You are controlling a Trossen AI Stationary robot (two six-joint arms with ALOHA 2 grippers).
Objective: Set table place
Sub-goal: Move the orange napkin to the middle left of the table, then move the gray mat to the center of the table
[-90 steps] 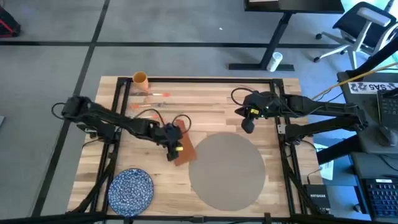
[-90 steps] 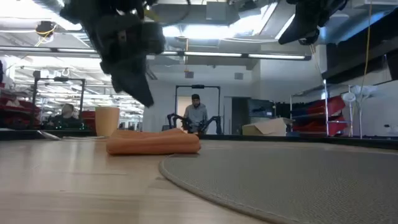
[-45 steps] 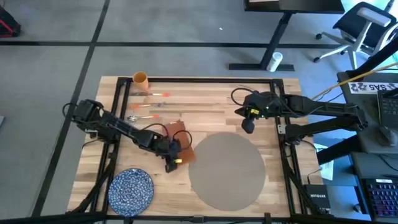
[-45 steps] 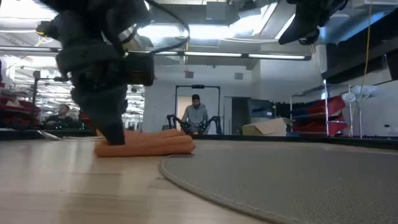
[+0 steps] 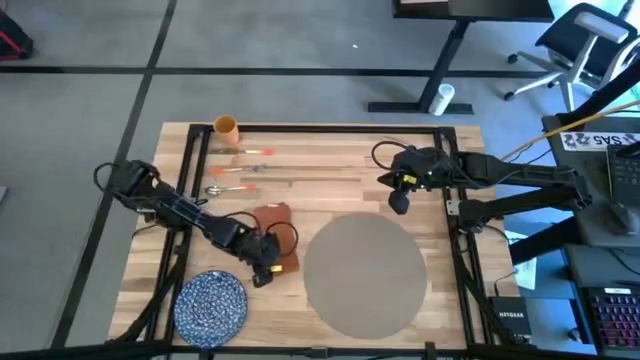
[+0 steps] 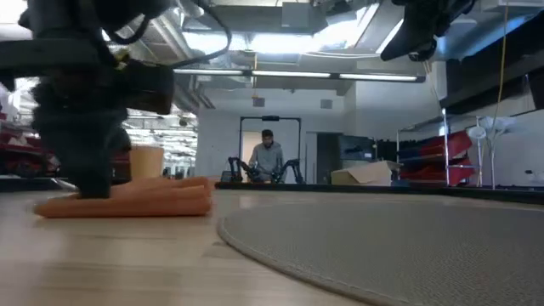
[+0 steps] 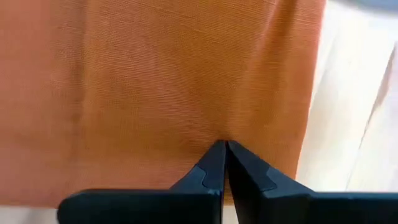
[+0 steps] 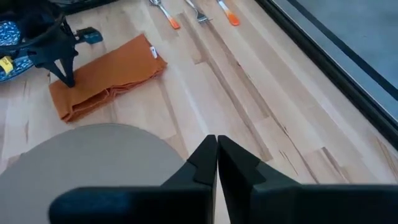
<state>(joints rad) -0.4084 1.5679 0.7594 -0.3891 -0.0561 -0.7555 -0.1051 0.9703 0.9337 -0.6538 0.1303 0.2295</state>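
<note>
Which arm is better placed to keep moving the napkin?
Left: its hand is shut and pressing on the napkin. The right hand hangs shut above bare table beyond the placemat.

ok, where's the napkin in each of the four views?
High view: napkin left of the placemat, left gripper at its near end.
Low view: flat at left, gripper on it.
Left wrist view: fills the frame, shut jaws pressing it.
Right wrist view: upper left.
Shared landmark: the placemat edge beside it.

Napkin (image 5: 274,239) on the table (image 5: 330,160) left of the place (image 5: 365,275), plate (image 5: 211,304) at front-left, cup (image 5: 227,127) at back-left.
</note>
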